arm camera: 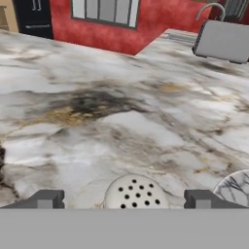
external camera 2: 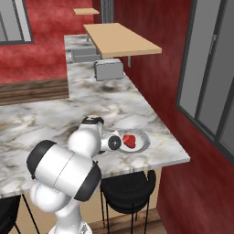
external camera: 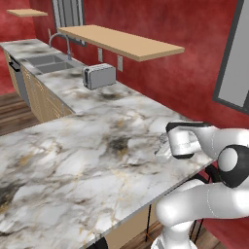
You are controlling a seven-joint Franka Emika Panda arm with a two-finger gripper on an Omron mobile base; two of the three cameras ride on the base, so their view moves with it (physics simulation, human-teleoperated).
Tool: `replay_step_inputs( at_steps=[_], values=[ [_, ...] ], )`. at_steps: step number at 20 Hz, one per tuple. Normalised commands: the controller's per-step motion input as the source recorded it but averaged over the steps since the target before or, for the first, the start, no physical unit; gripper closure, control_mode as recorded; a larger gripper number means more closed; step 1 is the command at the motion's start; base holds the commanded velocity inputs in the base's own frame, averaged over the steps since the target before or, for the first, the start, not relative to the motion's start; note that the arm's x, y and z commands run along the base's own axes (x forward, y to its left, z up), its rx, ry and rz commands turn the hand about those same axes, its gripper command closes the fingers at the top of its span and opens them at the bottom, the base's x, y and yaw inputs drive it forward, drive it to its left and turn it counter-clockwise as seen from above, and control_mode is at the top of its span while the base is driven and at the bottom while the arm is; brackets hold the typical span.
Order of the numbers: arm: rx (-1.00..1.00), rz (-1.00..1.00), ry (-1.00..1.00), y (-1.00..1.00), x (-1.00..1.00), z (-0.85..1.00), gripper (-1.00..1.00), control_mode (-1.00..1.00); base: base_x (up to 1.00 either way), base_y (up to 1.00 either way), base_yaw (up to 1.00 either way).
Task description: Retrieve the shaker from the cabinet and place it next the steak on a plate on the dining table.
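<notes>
Two dark fingertips stand wide apart in the hand view, with clear gaps on either side of the shaker, so the gripper is released and holds nothing. The shaker's perforated, rounded cap shows between them, standing on the dining table. At the right edge of the hand view, just beside the shaker, curves the rim of the plate. In the right base view the plate sits near the table's right end, close to its near edge, with the steak lying on it. The arm's hand hangs just left of the plate there, hiding the shaker. Farther along the counter stands a silver toaster, below the cabinet on the red wall.
</notes>
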Motion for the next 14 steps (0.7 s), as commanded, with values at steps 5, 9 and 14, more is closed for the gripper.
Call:
replay_step_inputs(
  at_steps=[5, 9, 14],
  values=[
    [0.00, 0.02, 0.00, -0.09, 0.00, 0.18, -1.00, -1.00, 0.00, 0.00, 0.00],
    [0.00, 0.02, 0.01, -0.07, 0.00, 0.28, -1.00, -1.00, 0.00, 0.00, 0.00],
    [0.00, 0.02, 0.02, 0.00, 0.02, 0.40, -1.00, -1.00, 0.00, 0.00, 0.00]
  ],
)
